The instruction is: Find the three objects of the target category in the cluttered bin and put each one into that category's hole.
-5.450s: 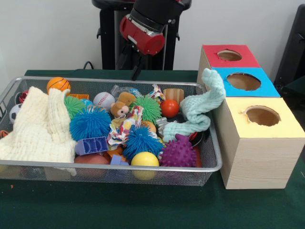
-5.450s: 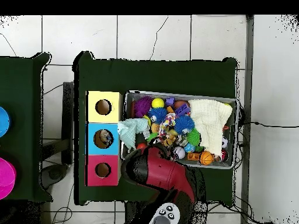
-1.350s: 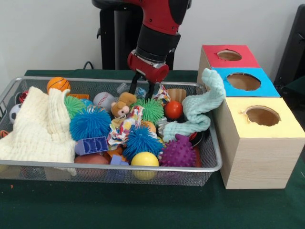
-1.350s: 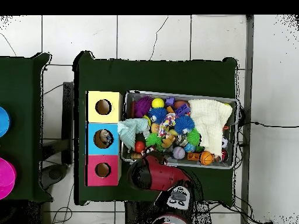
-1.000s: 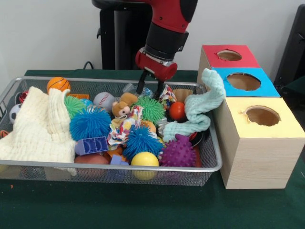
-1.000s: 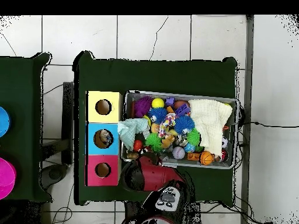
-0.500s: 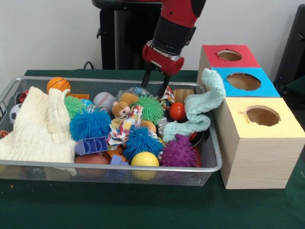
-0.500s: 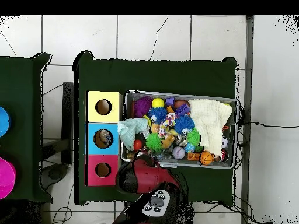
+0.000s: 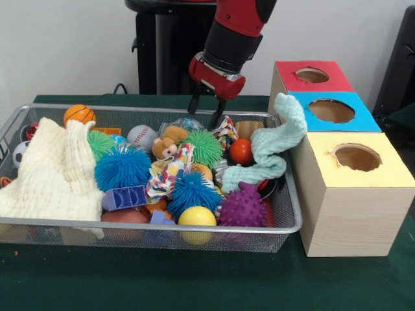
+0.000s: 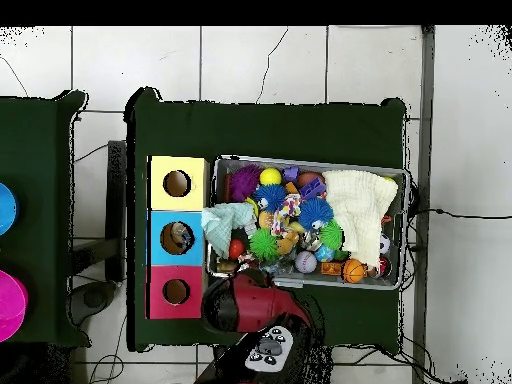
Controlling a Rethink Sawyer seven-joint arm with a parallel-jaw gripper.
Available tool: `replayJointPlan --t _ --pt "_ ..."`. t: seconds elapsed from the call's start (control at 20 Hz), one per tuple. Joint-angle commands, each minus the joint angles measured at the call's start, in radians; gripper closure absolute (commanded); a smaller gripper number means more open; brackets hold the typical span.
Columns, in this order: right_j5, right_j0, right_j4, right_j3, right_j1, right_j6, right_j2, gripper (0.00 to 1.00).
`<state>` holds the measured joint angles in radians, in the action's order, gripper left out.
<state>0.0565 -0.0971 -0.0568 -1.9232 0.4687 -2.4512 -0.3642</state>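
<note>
The wire mesh bin (image 9: 162,227) is full of toys; it also shows in the overhead view (image 10: 310,163). My gripper (image 9: 204,110) hangs open and empty just above the bin's far rim, its fingers (image 9: 193,103) apart. Right below it a see-through plastic bottle (image 9: 185,123) lies among the clutter next to a small teddy bear (image 9: 165,146). No other bottle shows in the bin. The blue-topped hole (image 9: 331,110) is the middle one of the wooden box to the right; in the overhead view it (image 10: 177,237) has something pale inside. There the arm (image 10: 245,300) hides the gripper.
A cream muslin cloth (image 9: 52,172) covers the bin's left end. A mint cloth (image 9: 272,146) drapes over the right rim against the box. Spiky balls (image 9: 123,167) and small balls fill the middle. Red-topped (image 9: 312,75) and yellow-topped (image 9: 356,157) holes flank the blue one.
The gripper has come down toward the bin's far side with nothing in it, then shifted slightly left in the front view. Some of the bin's things near the far side have shifted slightly.
</note>
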Motion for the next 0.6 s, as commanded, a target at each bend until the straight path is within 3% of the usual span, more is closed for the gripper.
replayJointPlan --t 0.05,0.6 --pt "-0.011 0.055 -0.024 0.027 -0.108 -0.056 0.074 0.00" --pt "-0.068 0.069 -0.012 0.060 -0.194 -0.055 0.082 0.00"
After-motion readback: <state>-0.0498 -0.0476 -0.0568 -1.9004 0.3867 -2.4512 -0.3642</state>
